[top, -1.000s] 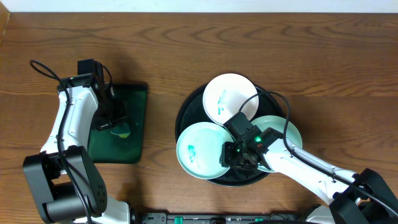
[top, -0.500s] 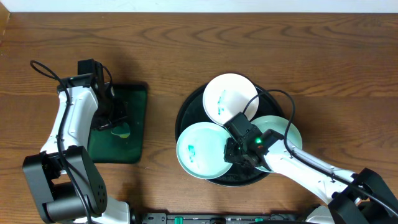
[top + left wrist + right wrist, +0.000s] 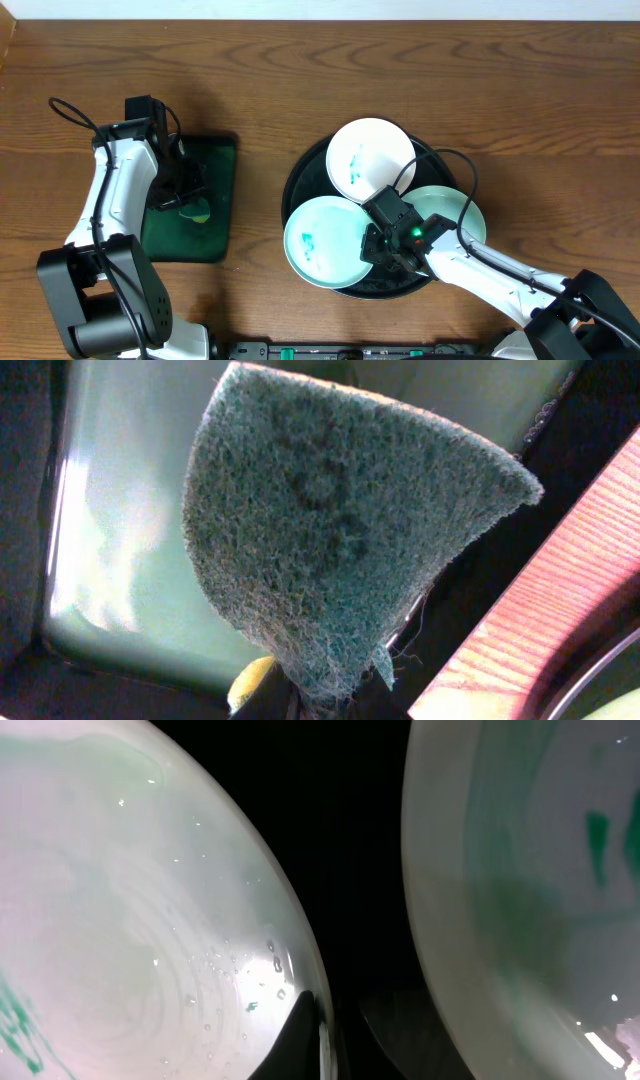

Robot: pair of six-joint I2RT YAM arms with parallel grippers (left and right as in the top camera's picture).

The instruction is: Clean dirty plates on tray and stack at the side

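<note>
Three white plates lie on the round black tray (image 3: 297,180). One sits at the back (image 3: 370,158), one at the front left (image 3: 318,242) with teal smears, one at the right (image 3: 458,208) tinted green. My right gripper (image 3: 373,250) is shut at the front-left plate's right rim. In the right wrist view one finger (image 3: 300,1040) lies inside that plate (image 3: 130,920) and the other outside the rim, with the right plate (image 3: 540,870) across a dark gap. My left gripper (image 3: 186,195) is shut on a teal scouring pad (image 3: 340,540).
A small rectangular dark-green tray (image 3: 212,160) lies on the wooden table at the left, under the left gripper and pad. A black cable loops over the plates near the right arm (image 3: 455,165). Bare wood surrounds both trays.
My right gripper has closed its jaws at the front-left plate's rim, shifting slightly right. The left arm and the pad have not moved.
</note>
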